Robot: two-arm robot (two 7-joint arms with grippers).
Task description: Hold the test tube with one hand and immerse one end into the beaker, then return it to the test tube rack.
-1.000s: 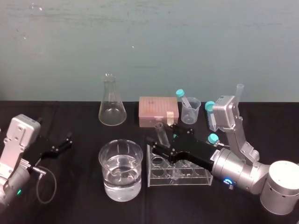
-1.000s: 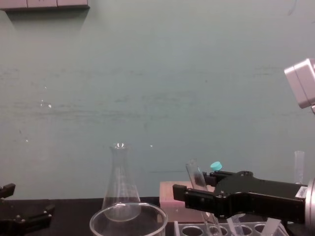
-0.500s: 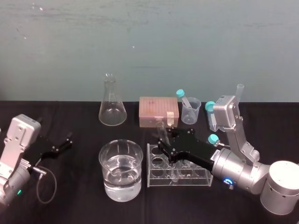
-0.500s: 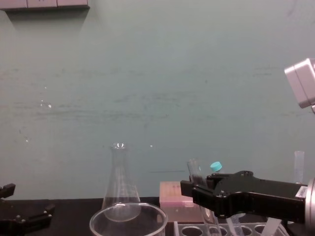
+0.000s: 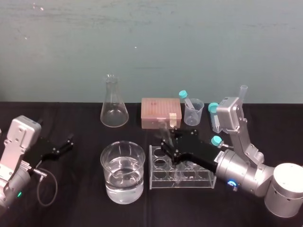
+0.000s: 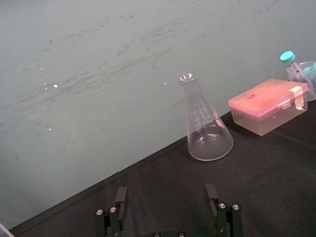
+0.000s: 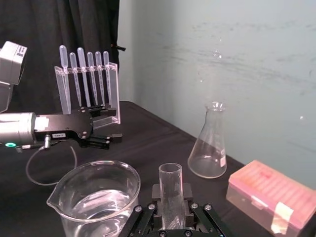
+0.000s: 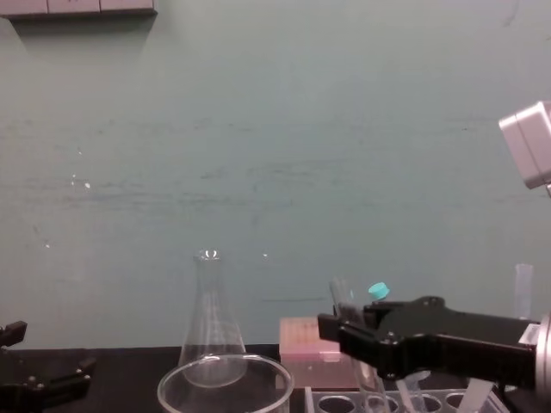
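Head view: right gripper [image 5: 169,147] clenched on the test tube [image 5: 164,131] — tilted, lower end inside the test tube rack [image 5: 190,180], beside the beaker [image 5: 106,164]. Left gripper [image 5: 65,143] parked far left — jaws apart.

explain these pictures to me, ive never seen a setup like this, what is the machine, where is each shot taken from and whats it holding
This is a robot with two arms, each ending in a gripper. One picture looks down from its head, one looks across the black table from its chest, and one camera sits on each wrist. On the table stand a wide glass beaker, a test tube rack, a conical flask and a pink box. The right gripper is shut on a clear test tube, held slightly tilted over the rack, with its lower end seemingly down in one of the holes. The left gripper rests open at the table's left side, holding nothing.
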